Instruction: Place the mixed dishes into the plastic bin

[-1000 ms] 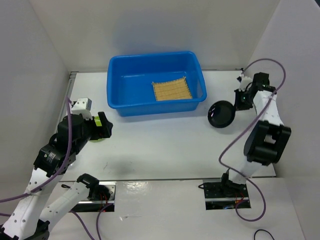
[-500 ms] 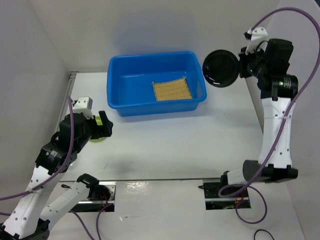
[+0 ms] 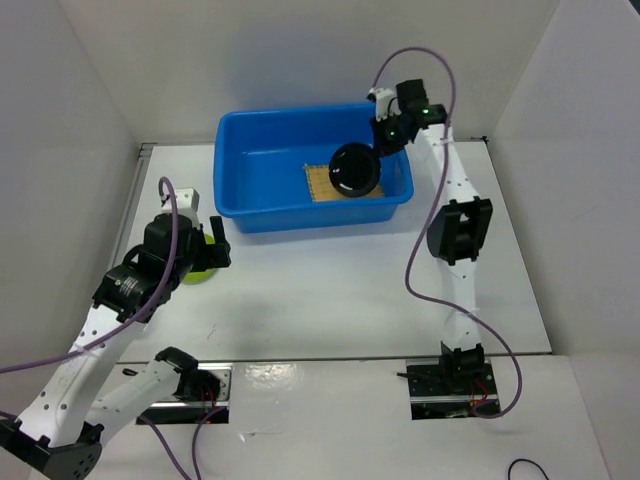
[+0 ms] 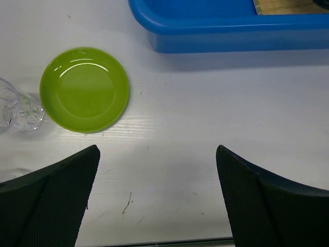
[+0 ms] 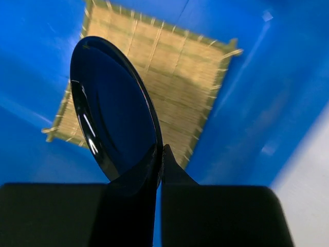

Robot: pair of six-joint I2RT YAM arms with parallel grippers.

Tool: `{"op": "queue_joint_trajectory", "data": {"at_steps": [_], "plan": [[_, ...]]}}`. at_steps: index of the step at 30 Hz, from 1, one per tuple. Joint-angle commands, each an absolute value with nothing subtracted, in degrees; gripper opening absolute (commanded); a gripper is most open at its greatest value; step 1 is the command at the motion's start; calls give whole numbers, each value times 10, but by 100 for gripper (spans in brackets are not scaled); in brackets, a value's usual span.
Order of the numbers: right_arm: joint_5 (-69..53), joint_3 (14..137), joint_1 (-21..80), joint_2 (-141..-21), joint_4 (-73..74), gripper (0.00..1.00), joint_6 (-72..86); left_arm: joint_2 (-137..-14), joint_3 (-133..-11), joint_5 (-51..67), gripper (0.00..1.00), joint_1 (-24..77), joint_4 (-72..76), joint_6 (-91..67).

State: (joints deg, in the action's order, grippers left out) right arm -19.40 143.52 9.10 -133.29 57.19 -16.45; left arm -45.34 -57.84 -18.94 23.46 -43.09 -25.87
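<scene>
The small black plate [image 3: 354,171] hangs on edge above the inside of the blue plastic bin [image 3: 300,212], with my right gripper [image 3: 379,147] shut on its rim. In the right wrist view the plate [image 5: 113,108] stands tilted over the bamboo mat [image 5: 180,77], which lies flat on the floor of the bin [image 5: 257,103]; my right gripper [image 5: 162,154] pinches the plate's lower edge. The lime-green plate [image 4: 84,89] and the clear cup [image 4: 20,110] sit on the table left of the bin. My left gripper [image 4: 158,152] hovers open over bare table, near them.
White walls enclose the table on the left, back and right. The bin's front wall [image 4: 231,36] runs along the top of the left wrist view. My left arm covers most of the green plate [image 3: 197,274] in the top view.
My right arm has lifted the black plate from the table's right side and swung it left over the bin. My left arm has shifted slightly, still open.
</scene>
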Motion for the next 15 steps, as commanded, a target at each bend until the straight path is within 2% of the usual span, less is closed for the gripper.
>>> {"op": "queue_joint_trajectory", "data": {"at_steps": [1, 6, 11, 15], "plan": [[-161, 1526, 111, -1367, 585, 0, -167, -466, -577, -209, 100, 236, -412, -268], [-127, 1574, 116, -1453, 575, 0, -167, -482, -577, -221, 100, 236, -412, -274], [-77, 1597, 121, -1489, 563, 0, -156, -492, -577, -226, 100, 236, -412, -274], [-65, 1602, 121, -1496, 558, 8, -150, -503, -577, -226, 100, 236, -412, -274]]}}
